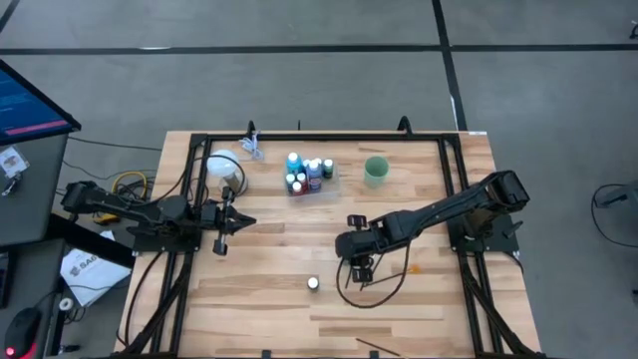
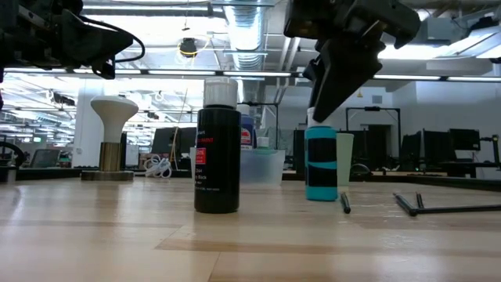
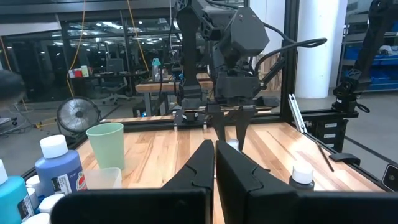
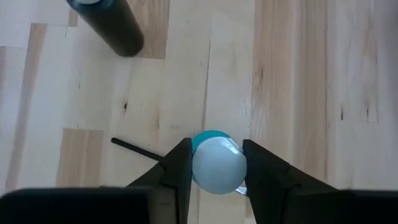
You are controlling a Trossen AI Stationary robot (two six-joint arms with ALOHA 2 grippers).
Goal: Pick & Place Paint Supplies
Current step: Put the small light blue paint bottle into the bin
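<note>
Right wrist view: right gripper (image 4: 216, 169) fingers clamp teal bottle (image 4: 215, 163); brush (image 4: 138, 149), black bottle (image 4: 107, 23) nearby

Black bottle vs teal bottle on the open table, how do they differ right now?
Colour: the black bottle is dark-bodied; the teal bottle is teal with a dark band.
Contact: the right claw has its fingers on either side of the teal bottle's white cap; the black bottle stands free, with no claw on it.
Shared: both stand upright on the wooden table, both white-capped.
</note>
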